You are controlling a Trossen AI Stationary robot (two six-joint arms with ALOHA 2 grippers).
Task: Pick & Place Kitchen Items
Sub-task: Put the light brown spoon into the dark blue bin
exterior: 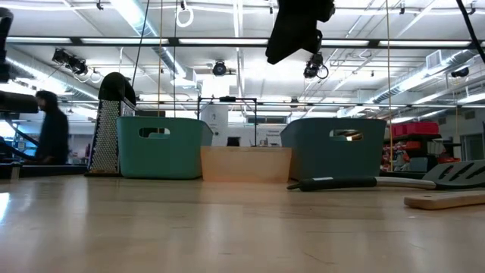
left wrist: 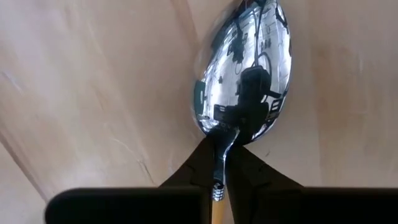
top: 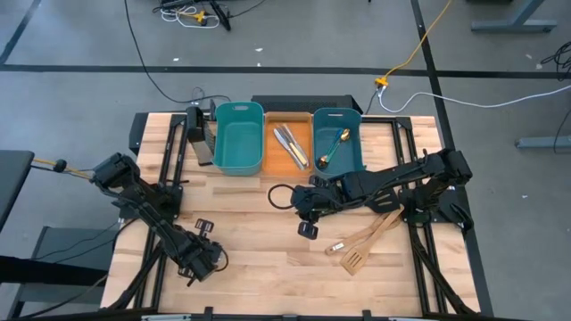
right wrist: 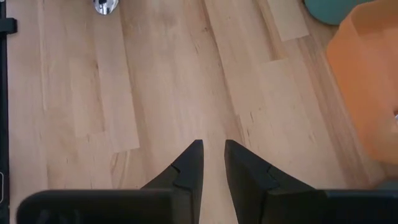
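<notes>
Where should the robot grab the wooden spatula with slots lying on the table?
Probably the handle of the wooden spatula, from straight above. It lies flat, the handle is thin enough for a pincer to close across, and its wide slotted blade is harder to pinch.

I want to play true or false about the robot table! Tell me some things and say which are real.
1. The left tool is shut on a silver spoon. True.
2. The right tool holds a fork. False: nothing sits between its fingers, only bare table below.
3. The orange bin sits between the two teal bins. True.
4. The wooden spatulas are inside a teal bin. False: they lie on the table.
5. The left teal bin looks empty. True.
</notes>
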